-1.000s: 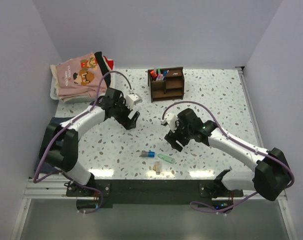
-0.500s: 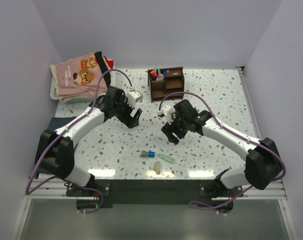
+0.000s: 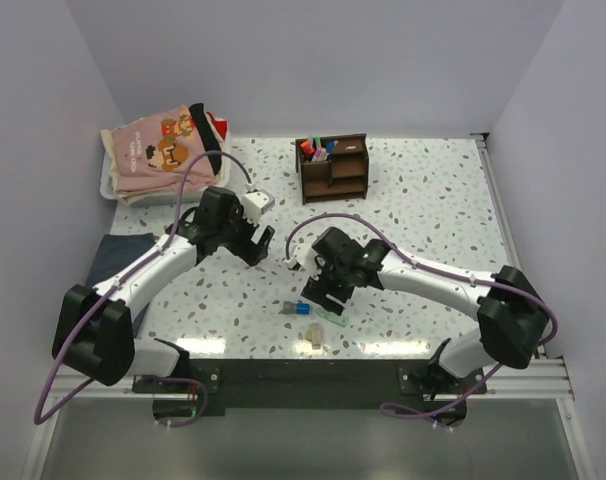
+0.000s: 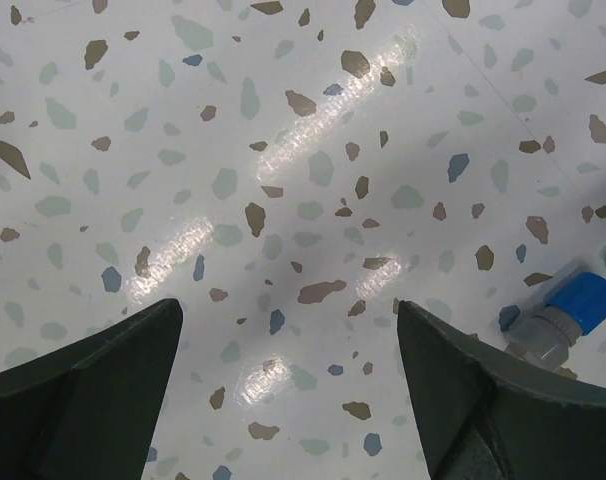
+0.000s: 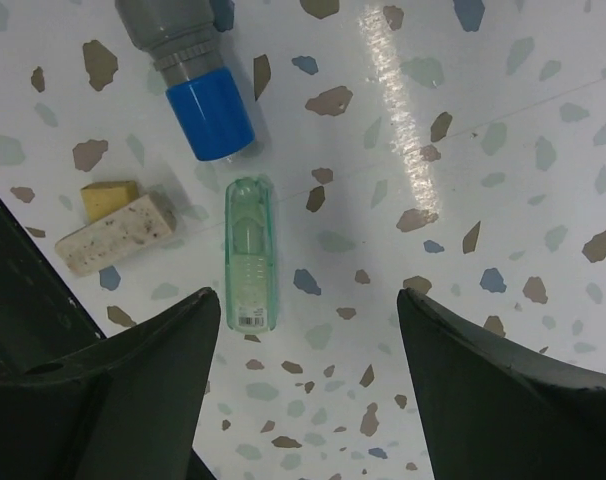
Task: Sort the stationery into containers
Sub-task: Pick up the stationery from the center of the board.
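A mint green marker, a grey marker with a blue cap and a beige eraser-like piece lie on the speckled table near the front edge. My right gripper is open and empty above them, with the mint marker just inside its left finger. In the top view it hovers over the mint green marker. My left gripper is open and empty over bare table; the blue cap shows at the right of its wrist view. The dark brown organizer stands at the back and holds several pens.
A white tray of folded clothes sits at the back left. A dark blue cloth lies at the left edge beside my left arm. White walls enclose the table on three sides.
My right gripper has swung left and toward the front edge, ending over the loose markers. My left gripper has drawn back slightly toward the near left.
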You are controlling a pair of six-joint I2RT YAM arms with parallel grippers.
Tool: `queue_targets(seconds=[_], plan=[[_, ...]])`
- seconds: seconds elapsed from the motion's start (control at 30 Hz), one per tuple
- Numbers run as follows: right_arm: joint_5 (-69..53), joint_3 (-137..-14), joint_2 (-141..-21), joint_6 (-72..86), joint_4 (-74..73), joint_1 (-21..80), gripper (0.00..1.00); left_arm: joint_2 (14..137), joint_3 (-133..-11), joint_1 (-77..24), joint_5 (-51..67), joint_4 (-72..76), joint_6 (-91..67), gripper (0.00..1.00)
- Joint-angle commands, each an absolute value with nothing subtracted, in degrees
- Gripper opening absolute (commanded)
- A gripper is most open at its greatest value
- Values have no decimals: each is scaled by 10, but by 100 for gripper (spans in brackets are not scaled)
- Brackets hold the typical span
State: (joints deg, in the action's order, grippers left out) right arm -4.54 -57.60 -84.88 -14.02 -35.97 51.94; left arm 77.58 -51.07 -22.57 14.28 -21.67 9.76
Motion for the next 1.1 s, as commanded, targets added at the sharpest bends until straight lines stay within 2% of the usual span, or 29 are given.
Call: queue_targets(seconds=[0.0,0.17,0.5,1.07], plan=[[-27,-575,-875,-110,-340,519,76,765,-520,-225,134,-179,83,93],[-17,-584,-890,-107,-316,519,75,756,-502,-229,141,-175,87,93],[-127,-588,-898,-161,-271,524,70,736,-472,-233,120,-161,91,93],[-180,-573,-932,-206,-196,541,69,720,-442,-234,64,-143,80,92]])
